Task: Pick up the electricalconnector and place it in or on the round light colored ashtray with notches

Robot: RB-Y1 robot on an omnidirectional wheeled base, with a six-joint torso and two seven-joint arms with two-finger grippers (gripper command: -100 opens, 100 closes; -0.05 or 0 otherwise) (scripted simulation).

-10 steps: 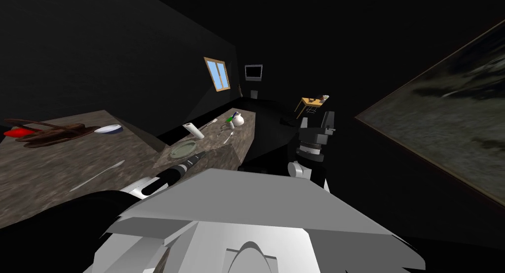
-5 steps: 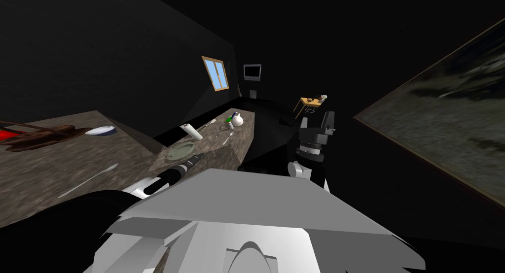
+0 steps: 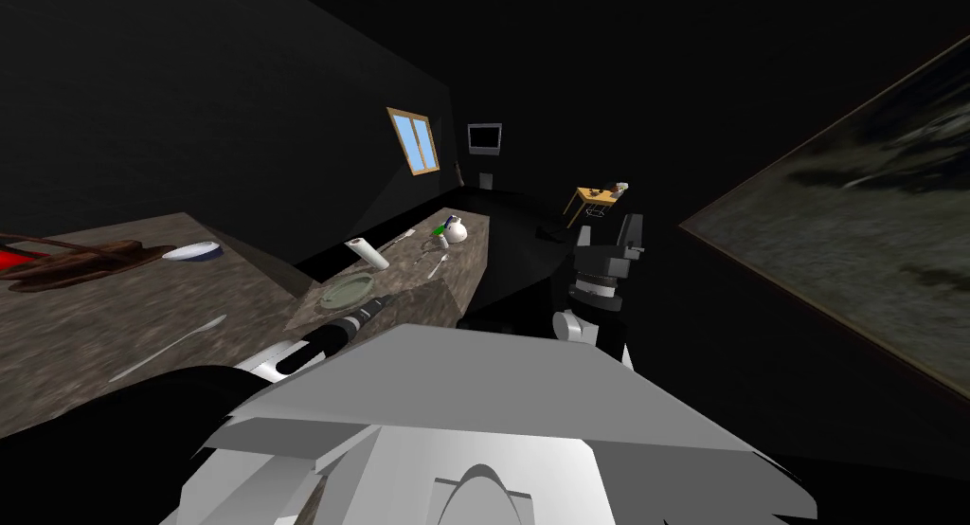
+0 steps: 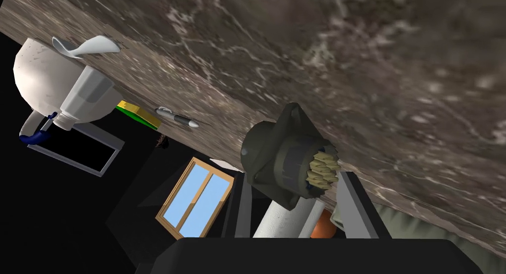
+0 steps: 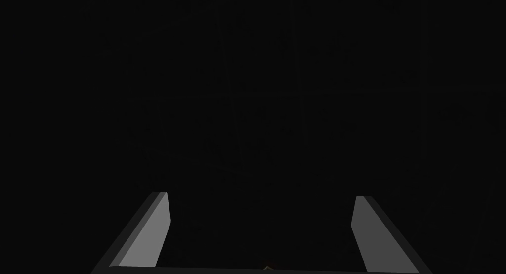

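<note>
The electrical connector [image 4: 289,157] is a dark olive round plug with a square flange and gold pins, lying against the mottled brown counter [image 4: 395,63]. My left gripper [image 4: 295,177] is shut on it, one blade on each side. In the head view the left gripper [image 3: 382,304] reaches over the counter beside the round, pale green-grey ashtray [image 3: 346,290]. A pale green rim, probably the ashtray [image 4: 420,221], shows just past one finger. My right gripper [image 3: 611,235] hangs off the counter's end, held up in front of me. Its fingers [image 5: 148,234] stand wide apart with nothing between them.
On the counter stand a white roll [image 3: 371,252], a white jug [image 3: 457,231] with a green item [image 3: 440,229], cutlery [image 3: 436,263], a knife [image 3: 170,347], a white bowl [image 3: 194,251] and a brown object [image 3: 76,262]. A pen [image 4: 178,118] lies near the jug [image 4: 44,73].
The head view shifted slightly a second ago, sliding the counter's left-hand things leftward. It has held still since. Both arms look unmoved in it.
</note>
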